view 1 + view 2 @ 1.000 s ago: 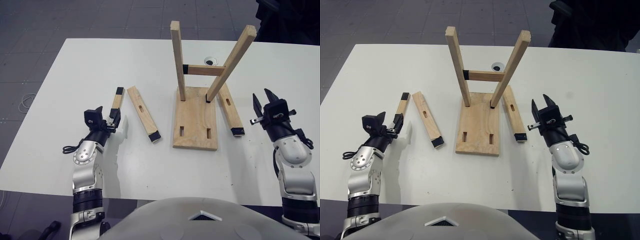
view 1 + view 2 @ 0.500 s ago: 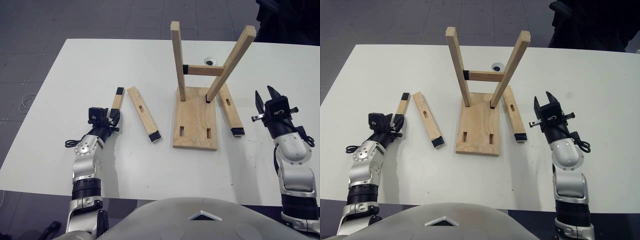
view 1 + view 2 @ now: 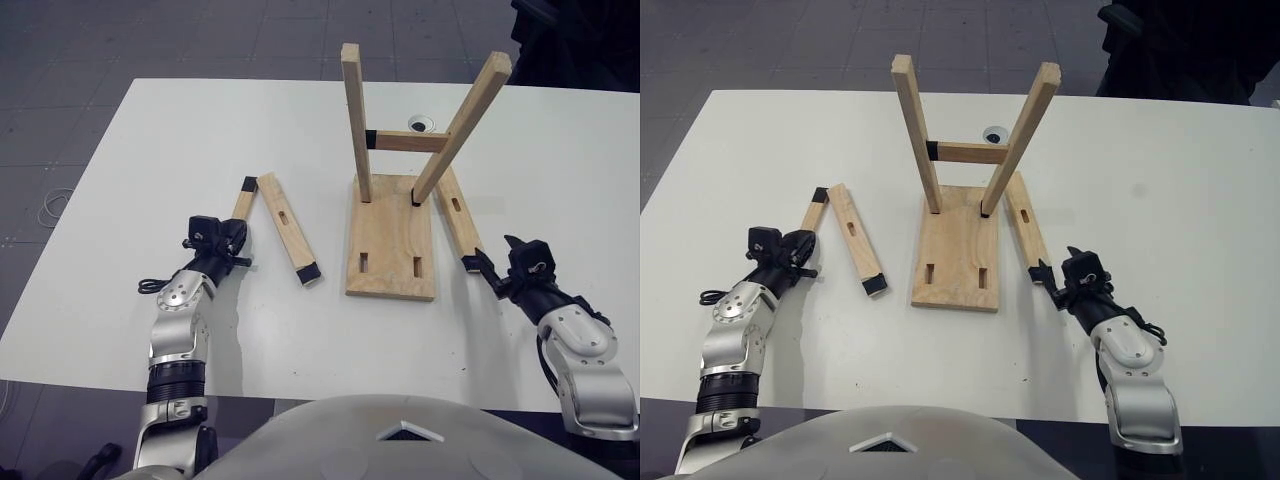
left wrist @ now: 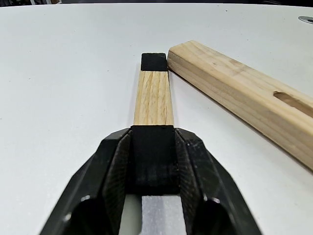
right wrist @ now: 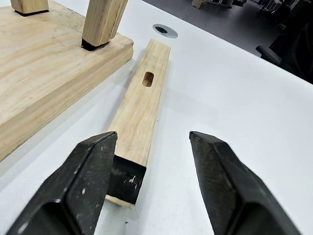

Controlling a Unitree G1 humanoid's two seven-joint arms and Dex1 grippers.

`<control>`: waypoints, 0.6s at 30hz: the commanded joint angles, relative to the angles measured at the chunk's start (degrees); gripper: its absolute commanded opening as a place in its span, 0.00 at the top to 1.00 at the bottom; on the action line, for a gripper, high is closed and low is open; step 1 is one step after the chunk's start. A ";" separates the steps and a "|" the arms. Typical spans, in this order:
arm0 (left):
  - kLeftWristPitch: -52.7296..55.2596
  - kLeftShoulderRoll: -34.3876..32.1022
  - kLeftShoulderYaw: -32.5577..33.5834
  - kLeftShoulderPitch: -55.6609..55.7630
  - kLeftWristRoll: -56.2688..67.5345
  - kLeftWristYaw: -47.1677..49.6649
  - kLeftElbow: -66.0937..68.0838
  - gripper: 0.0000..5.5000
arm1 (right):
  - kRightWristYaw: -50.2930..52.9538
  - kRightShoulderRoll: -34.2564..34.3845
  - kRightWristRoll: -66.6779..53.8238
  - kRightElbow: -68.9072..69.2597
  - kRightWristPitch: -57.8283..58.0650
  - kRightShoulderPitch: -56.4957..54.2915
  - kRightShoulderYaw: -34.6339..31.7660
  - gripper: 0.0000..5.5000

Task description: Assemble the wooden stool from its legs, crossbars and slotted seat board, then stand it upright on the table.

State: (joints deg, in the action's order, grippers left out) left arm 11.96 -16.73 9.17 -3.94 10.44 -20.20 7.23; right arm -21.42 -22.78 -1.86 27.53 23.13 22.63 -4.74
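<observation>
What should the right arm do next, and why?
Probably close the right tool on the loose leg. Its fingers are open on either side of the leg's black-capped end, which lies flat on the table beside the seat board, so a grip looks lined up.

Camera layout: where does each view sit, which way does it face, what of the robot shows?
Eye views: head stereo pair, facing forward and down over the table; both arms show.
Left wrist view: on that wrist, facing along the left gripper, shut on the crossbar.
Right wrist view: on that wrist, facing the loose leg through the open right gripper.
Shared: right wrist and eye views show the seat board.
</observation>
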 commanded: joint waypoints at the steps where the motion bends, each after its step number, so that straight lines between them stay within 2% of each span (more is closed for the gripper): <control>1: 1.77 0.89 -1.62 -1.24 0.03 -0.68 1.24 0.76 | -1.17 0.85 -2.42 0.59 3.47 -0.50 1.69 0.40; 3: 1.70 0.91 -1.89 -1.29 0.05 -0.86 1.23 0.76 | -1.90 0.55 -2.96 0.31 3.84 -1.03 2.71 0.35; 15: 1.67 1.22 -1.75 -0.71 0.70 -1.00 0.73 0.76 | 6.79 3.82 -2.37 -6.97 15.84 -8.21 1.16 0.35; 18: 1.71 0.98 -1.51 -0.64 0.94 -1.10 0.60 0.76 | 7.70 4.87 -3.89 -6.39 19.62 -7.79 -0.70 0.44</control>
State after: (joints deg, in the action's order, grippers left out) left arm 11.96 -16.28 8.36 -3.81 11.05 -20.94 6.96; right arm -14.93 -18.42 -5.32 22.18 38.83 13.57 -4.16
